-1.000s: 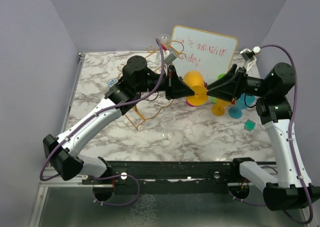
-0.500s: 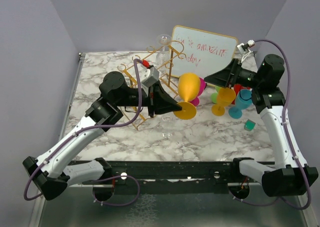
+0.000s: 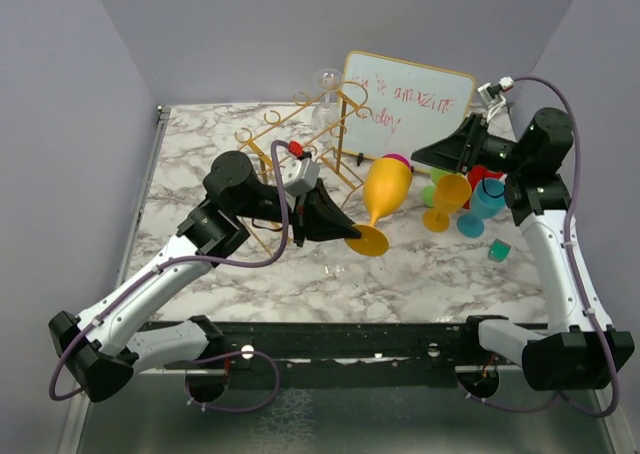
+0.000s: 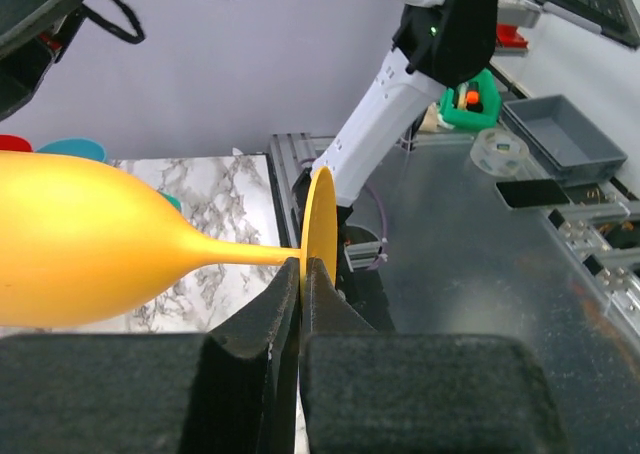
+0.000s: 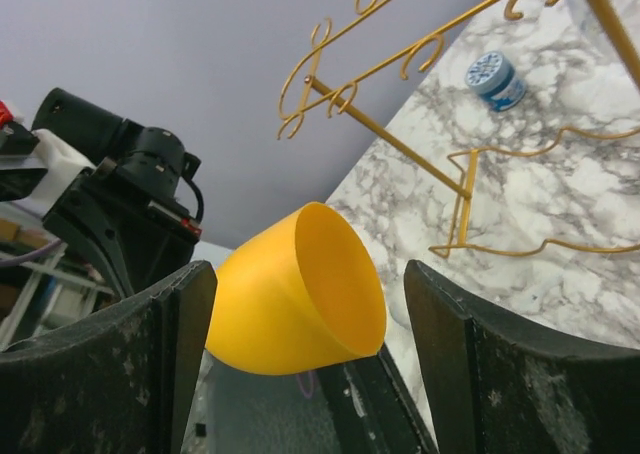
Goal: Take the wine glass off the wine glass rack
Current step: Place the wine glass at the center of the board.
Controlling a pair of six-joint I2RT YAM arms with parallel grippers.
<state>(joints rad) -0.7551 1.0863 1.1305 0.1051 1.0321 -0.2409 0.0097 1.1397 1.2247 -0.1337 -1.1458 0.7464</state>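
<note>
One held wine glass, one rack

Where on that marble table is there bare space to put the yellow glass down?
Bare marble lies at the near edge, between the yellow glass in the left pincer and the small teal cube. Crowded: the coloured goblets by the whiteboard, and around the gold rack.

The wine glass is right of the wine glass rack; the whiteboard stands behind, other glasses farther right.
</note>
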